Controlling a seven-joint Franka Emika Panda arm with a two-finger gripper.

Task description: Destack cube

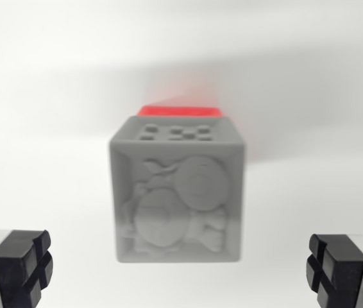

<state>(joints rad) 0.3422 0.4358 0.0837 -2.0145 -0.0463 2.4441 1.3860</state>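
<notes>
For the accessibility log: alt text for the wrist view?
A grey cube with a raised cartoon relief on its near face fills the centre, blurred, with a red block showing at its far edge. Two black fingers sit wide apart at the bottom corners, clear of the cube, over a plain white surface.

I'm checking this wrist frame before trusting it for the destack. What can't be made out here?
- Red cube: only a thin strip shows; the grey cube covers the rest.
- Contact between the cubes: hidden, same reason.
- Grey cube's relief figure: blurred, subject unclear.
- Gripper: fingers cut off by the bottom edge.
</notes>
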